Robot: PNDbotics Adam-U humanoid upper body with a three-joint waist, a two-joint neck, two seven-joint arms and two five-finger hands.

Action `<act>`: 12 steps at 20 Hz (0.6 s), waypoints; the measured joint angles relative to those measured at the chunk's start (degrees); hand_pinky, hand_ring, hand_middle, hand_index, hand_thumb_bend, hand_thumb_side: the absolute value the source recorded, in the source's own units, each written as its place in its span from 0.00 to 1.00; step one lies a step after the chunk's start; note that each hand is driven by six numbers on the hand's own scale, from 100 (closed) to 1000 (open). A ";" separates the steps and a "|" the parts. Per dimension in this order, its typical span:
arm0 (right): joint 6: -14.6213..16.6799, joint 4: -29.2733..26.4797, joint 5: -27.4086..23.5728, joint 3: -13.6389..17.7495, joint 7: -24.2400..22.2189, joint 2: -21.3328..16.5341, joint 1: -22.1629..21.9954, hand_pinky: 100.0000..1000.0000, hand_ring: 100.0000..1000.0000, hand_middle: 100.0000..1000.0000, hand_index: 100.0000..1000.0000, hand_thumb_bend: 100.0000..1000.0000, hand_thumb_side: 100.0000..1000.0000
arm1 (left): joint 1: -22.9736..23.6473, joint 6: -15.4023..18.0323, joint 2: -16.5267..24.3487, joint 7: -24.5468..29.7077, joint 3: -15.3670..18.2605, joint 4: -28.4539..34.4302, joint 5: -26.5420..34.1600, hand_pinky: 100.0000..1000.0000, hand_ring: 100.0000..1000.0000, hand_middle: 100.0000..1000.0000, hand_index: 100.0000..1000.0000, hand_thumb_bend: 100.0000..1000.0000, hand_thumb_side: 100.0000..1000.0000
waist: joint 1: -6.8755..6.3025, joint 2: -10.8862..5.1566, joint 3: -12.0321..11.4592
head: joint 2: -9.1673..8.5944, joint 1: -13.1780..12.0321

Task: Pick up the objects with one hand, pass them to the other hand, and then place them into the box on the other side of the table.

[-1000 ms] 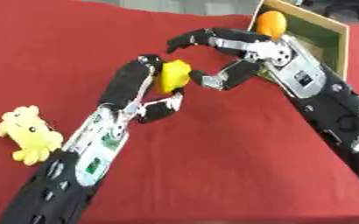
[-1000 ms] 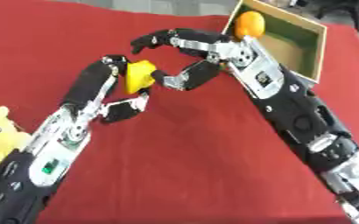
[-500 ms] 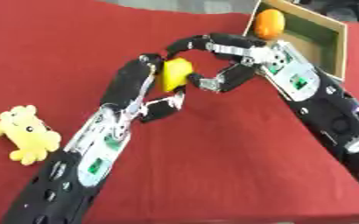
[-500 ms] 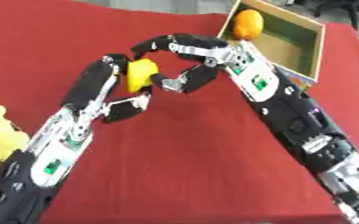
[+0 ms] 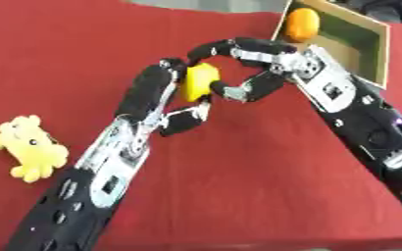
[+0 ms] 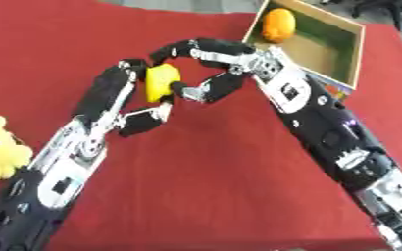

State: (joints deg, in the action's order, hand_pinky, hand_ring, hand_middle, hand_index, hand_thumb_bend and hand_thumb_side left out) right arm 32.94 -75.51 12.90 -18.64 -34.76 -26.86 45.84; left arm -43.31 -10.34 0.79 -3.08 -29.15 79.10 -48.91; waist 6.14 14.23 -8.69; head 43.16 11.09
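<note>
A small yellow object [image 5: 198, 81] is held up over the red table between both hands. My left hand [image 5: 166, 100] comes up from the lower left with its fingers curled round the object's left side. My right hand [image 5: 254, 66] reaches in from the right, fingers arched over the top of the yellow object and thumb touching its right side. An orange fruit [image 5: 302, 25] lies in the green-lined box [image 6: 341, 49] at the far right. A yellow plush toy [image 5: 29, 147] lies on the cloth at the left.
The red cloth [image 5: 238, 186] covers the table, and its front half lies bare below the two arms. The box stands at the far right corner, close behind my right forearm.
My right hand has stayed at the yellow object, its fingers still arched over the top. My left hand has stayed put with the object.
</note>
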 measured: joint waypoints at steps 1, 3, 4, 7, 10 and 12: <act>0.05 0.02 0.03 -0.01 0.05 0.00 0.00 0.95 1.00 0.79 0.94 0.00 0.57 | -0.10 -0.03 -0.15 -0.03 0.01 -0.03 0.02 0.57 0.58 0.50 0.56 0.00 0.33 | 0.05 0.00 0.00 | 0.00 0.09; 0.17 0.23 0.27 -0.08 0.17 0.01 0.00 0.95 1.00 0.77 0.93 0.00 0.59 | -0.14 -0.11 -0.36 -0.12 0.01 -0.14 0.10 0.57 0.58 0.50 0.56 0.00 0.33 | 0.11 0.00 0.01 | 0.00 0.12; 0.21 0.37 0.44 -0.14 0.21 0.01 0.00 0.95 1.00 0.76 0.93 0.00 0.59 | -0.19 -0.11 -0.36 -0.15 0.01 -0.21 0.15 0.57 0.58 0.50 0.56 0.00 0.32 | 0.11 0.01 0.01 | 0.00 0.13; 0.45 0.73 0.88 -0.17 0.45 0.08 0.00 0.94 1.00 0.72 0.90 0.00 0.60 | -0.28 -0.10 -0.36 -0.18 0.01 -0.33 0.17 0.57 0.58 0.50 0.56 0.00 0.33 | 0.11 0.01 0.04 | 0.00 0.15; 0.65 1.06 1.08 -0.18 0.65 0.28 0.00 0.94 1.00 0.68 0.86 0.00 0.60 | -0.29 -0.11 -0.36 -0.28 0.01 -0.33 0.17 0.57 0.57 0.50 0.56 0.00 0.33 | 0.11 0.05 0.08 | 0.00 0.16; 0.74 1.15 1.29 -0.16 0.74 0.37 0.01 0.93 1.00 0.66 0.84 0.00 0.60 | -0.29 -0.10 -0.36 -0.35 0.00 -0.33 0.18 0.57 0.57 0.50 0.57 0.00 0.33 | 0.11 0.07 0.10 | 0.00 0.16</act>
State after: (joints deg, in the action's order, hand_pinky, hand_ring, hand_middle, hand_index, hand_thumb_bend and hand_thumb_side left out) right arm 33.69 -74.36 14.19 -18.81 -34.02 -26.48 45.85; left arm -43.60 -10.44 0.42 -3.43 -29.15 78.77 -48.72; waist 6.24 14.30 -8.59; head 43.16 11.26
